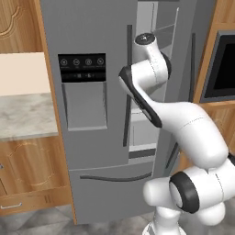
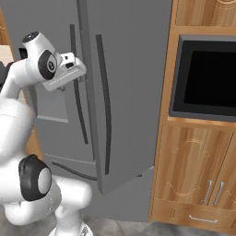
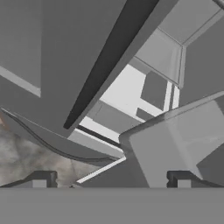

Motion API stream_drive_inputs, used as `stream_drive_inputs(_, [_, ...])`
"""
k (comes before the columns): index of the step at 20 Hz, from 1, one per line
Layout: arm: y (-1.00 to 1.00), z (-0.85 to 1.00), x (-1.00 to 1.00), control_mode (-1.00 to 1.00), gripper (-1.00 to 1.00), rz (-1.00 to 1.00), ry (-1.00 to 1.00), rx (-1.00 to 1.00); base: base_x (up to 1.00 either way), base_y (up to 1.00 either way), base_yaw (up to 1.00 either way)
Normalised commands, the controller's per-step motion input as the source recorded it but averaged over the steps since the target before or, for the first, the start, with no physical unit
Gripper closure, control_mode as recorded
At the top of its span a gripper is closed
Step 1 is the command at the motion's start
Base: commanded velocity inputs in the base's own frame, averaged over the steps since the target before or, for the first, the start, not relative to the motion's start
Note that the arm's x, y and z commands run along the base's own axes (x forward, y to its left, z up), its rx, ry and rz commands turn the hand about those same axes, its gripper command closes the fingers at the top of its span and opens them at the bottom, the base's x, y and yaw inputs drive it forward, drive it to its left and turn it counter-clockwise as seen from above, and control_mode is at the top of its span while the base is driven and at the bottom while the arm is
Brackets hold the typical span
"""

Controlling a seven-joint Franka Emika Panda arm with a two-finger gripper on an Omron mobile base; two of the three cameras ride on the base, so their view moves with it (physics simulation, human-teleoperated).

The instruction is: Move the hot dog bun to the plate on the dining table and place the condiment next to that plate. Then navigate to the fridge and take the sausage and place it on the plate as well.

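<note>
As the arm reaches toward the tall grey fridge [image 1: 105, 92], its gripper [image 3: 111, 178] stands with fingers spread as wide as they go, holding nothing and touching the inner side of the open right door; in the hand view the two dark fingertips [image 3: 41, 178] rise at about six o'clock with bare gap between them. Just past them, in that same view, the right fridge door [image 3: 83, 52] stands ajar, the closed left door's dark handle running from seven o'clock up toward one o'clock, and beyond it pale inner shelves [image 3: 131, 89] and door bins [image 3: 175, 144] show through the gap. From the right base view the wrist sits close by the door handles [image 2: 103, 106], at about ten o'clock. No sausage can be made out on the shelves from here; by the task it should lie inside. Judged by its kind, it would be light, smooth, somewhat slippery and soft, best pinched gently across its middle.
</note>
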Motion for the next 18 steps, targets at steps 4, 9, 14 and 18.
stream_drive_inputs(4, [-0.41, -0.29, 0.55, -1.00, -1.00, 0.02, 0.00, -0.07, 0.00, 0.00, 0.00])
stream_drive_inputs(9, [-0.52, -0.16, 0.16, -1.00, -1.00, 0.01, 0.00, -0.04, 0.00, 0.00, 0.00])
stream_drive_inputs(14, [-0.66, 0.00, -0.30, -1.00, -1.00, 0.00, -0.04, -0.01, 0.00, 0.00, 0.00])
stream_drive_inputs(18, [-0.94, 0.01, -0.39, -1.00, -1.00, 0.00, -0.03, 0.00, 0.00, 0.00, 0.00])
